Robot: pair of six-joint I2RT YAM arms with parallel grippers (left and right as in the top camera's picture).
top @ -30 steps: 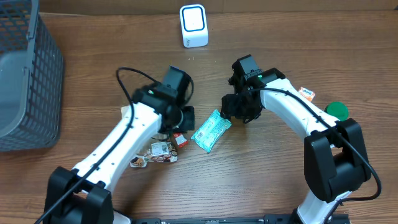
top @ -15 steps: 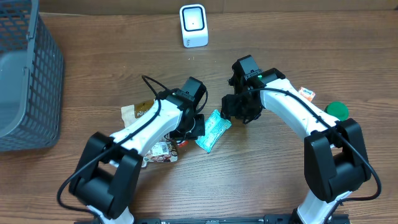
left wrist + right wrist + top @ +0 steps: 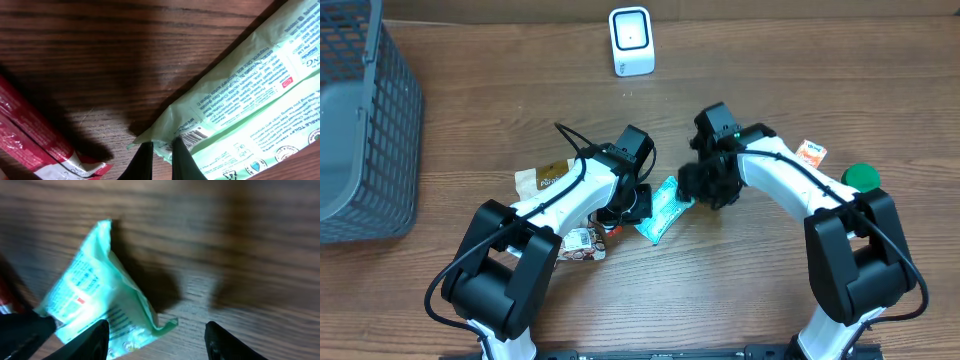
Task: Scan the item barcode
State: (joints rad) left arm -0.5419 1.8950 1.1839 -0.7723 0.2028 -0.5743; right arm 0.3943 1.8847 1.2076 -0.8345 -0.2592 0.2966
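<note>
1. Pale green plastic wipes packet point(image 3: 660, 210), lying on the wooden table point(image 3: 770, 300) at frame centre of the overhead view, between the two arms. Printed barcode point(image 3: 192, 136) visible at lower centre of the left wrist view, just beside the edge at the left fingertips.
2. Left gripper point(image 3: 159, 150), closed empty against the packet's thin seam edge at the bottom of that view. Red foil wrapper point(image 3: 30, 130) nearby at lower left, not caught.
3. Right gripper point(image 3: 156, 339), fingers wide apart, straddling the packet's opposite end, nothing gripped.
4. White box-shaped scanner point(image 3: 631, 41), top centre of the overhead view, well apart from the packet.
5. Advised handling: lift slowly once gripped, a thin-edge pinch being likely to slip. Support with the right gripper clear of the barcode. Turn the barcode face toward the scanner window, film flat and uncreased.
</note>
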